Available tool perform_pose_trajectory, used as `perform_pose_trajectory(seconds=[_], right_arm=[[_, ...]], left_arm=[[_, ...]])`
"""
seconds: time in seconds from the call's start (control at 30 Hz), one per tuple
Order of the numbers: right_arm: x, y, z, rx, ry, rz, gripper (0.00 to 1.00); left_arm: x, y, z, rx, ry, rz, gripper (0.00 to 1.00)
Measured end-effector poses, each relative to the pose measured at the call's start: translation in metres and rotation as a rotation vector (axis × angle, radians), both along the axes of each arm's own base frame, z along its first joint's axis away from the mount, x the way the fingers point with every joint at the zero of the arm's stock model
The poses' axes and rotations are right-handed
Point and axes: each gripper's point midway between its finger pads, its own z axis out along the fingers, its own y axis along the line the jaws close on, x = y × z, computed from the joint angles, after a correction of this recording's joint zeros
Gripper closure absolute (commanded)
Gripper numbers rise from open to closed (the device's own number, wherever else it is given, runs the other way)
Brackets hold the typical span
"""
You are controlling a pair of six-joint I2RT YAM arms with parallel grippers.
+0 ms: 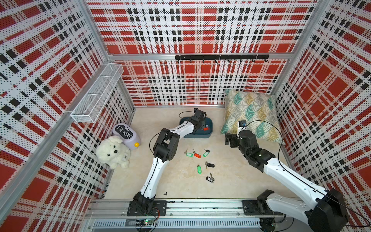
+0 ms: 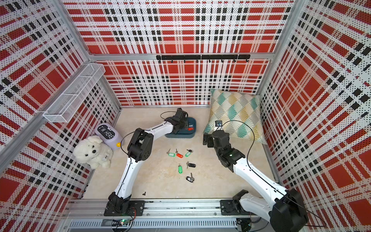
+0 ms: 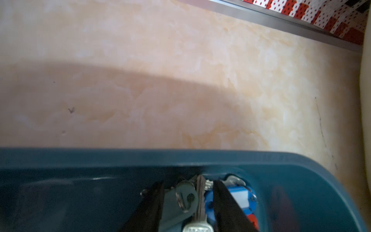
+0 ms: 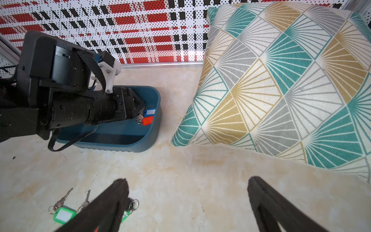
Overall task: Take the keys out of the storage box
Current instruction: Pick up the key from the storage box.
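The teal-blue storage box (image 1: 200, 135) (image 2: 180, 135) (image 4: 120, 144) sits mid-floor toward the back wall. My left gripper (image 1: 201, 125) (image 3: 187, 181) (image 4: 140, 109) reaches down inside it. Its jaws are narrowed on either side of a grey-tagged key (image 3: 176, 202) and a silver key (image 3: 197, 227), with a slim gap still showing. A blue tag (image 3: 241, 197) (image 4: 149, 112) and a red tag (image 1: 206, 129) (image 4: 148, 120) lie beside them in the box. Several tagged keys (image 1: 197, 155) (image 2: 179, 155), green, red and black, lie on the floor in front of the box. My right gripper (image 1: 227, 138) (image 4: 188, 180) hangs open above bare floor.
A patterned pillow (image 1: 251, 114) leans in the back right corner, close to the right arm. A white plush dog (image 1: 113, 151) and a lilac "I'M HERE" box (image 1: 125, 133) sit at the left wall. A wire-mesh basket (image 1: 96, 94) and a black hook rail (image 1: 220, 57) hang on the walls.
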Motion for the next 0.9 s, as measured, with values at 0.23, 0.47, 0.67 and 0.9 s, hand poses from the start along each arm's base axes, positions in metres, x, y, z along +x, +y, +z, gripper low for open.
perform_pose_trajectory(seconds=[0.23, 0.47, 0.67, 0.9], right_arm=[[-0.002, 0.000, -0.005, -0.003, 0.009, 0.003, 0.00], [-0.002, -0.001, -0.002, 0.007, -0.004, 0.002, 0.00], [-0.004, -0.002, -0.004, 0.007, -0.003, 0.001, 0.00], [-0.005, -0.002, -0.002, 0.013, -0.011, 0.001, 0.00]], left_arm=[[0.004, -0.005, -0.001, -0.006, 0.002, -0.007, 0.79], [-0.001, -0.009, -0.004, 0.005, 0.013, -0.019, 0.94], [-0.003, -0.011, -0.001, 0.018, 0.007, -0.029, 1.00], [-0.012, -0.010, 0.043, 0.031, -0.059, -0.030, 1.00]])
